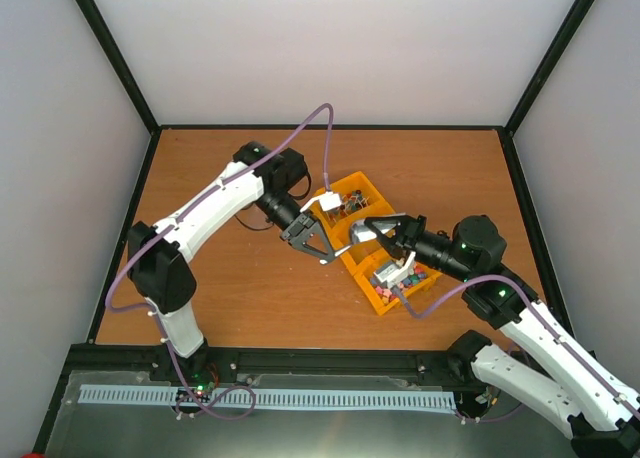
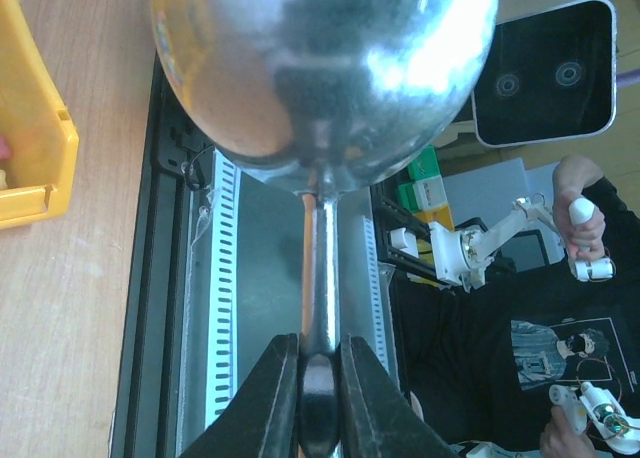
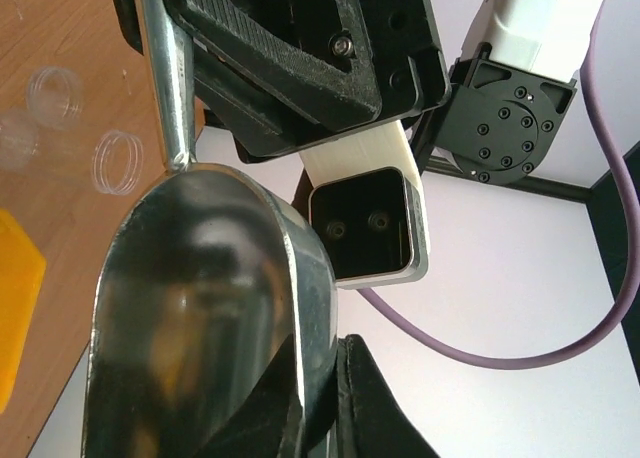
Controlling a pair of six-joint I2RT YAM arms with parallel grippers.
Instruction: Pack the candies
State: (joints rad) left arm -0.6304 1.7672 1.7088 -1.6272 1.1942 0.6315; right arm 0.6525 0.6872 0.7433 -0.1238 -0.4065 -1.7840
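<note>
The top camera looks down from high behind the near edge over the whole table (image 1: 250,298). Both wrist cameras sit close to the same metal scoop (image 2: 320,78), the left facing the table's near edge, the right tilted upward

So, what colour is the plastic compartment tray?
The plastic tray is yellow-orange; clearest in top external view.

A tray (image 1: 380,300) sits on the desk (image 1: 230,298), right of centre. Above it hangs a scoop (image 1: 358,236), between the left hand (image 1: 321,254) at its handle end and the right hand (image 1: 372,228) at its bowl. The candies (image 1: 415,275) lie in the tray's near end.
</note>
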